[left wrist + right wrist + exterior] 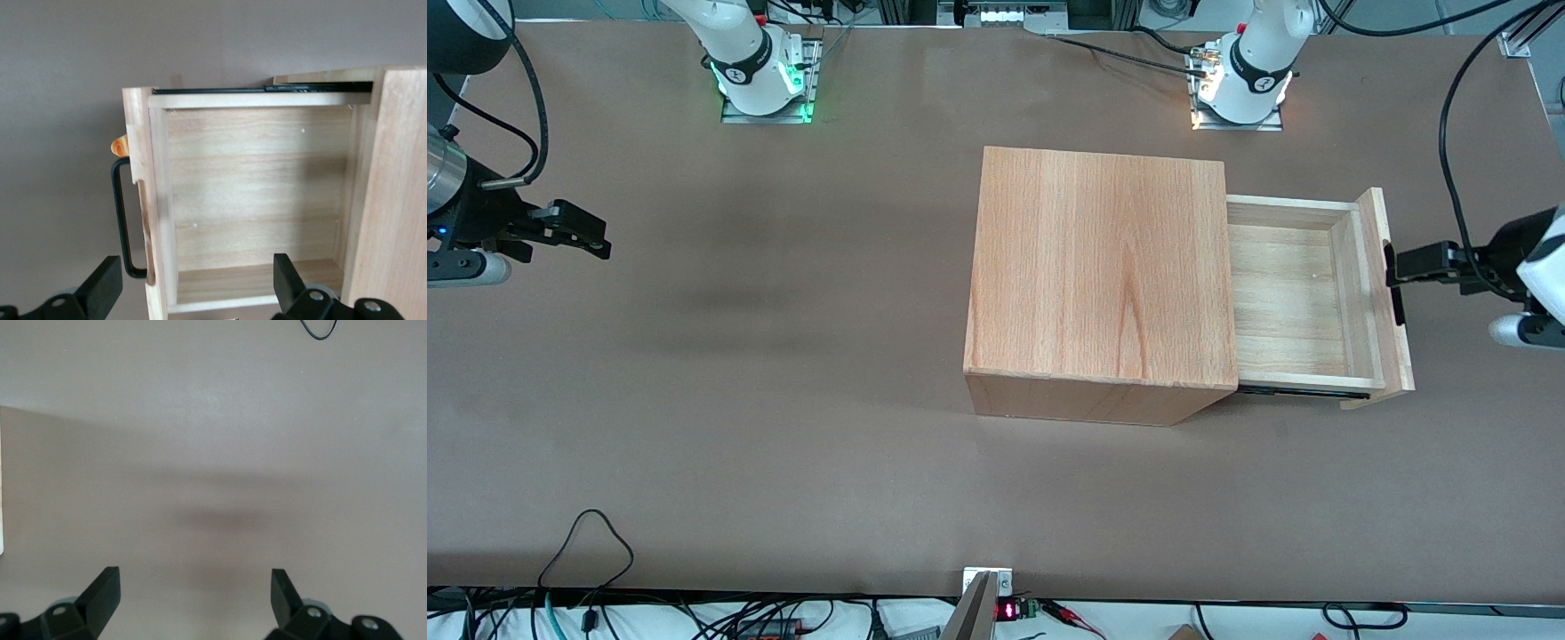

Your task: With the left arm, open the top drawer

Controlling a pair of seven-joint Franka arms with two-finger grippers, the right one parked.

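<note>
Released, the left arm's gripper (193, 283) straddles the front panel of the top drawer (1303, 293), pulled well out of the cabinet (1098, 276) toward the working arm's end. It looks light, rigid, free-sliding; its one black bar handle (121, 217) is the natural hold. One drawer shows, one cabinet.

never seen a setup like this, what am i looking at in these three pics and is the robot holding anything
Two robot arms are bolted to a brown table. One picture looks down from the front; the other two come from cameras on each arm's wrist. On the table stands a wooden cabinet with its top drawer pulled out and empty. The left arm reaches in from the working end; its gripper is at the drawer's black handle. The wrist view shows the fingers spread open, holding nothing.
</note>
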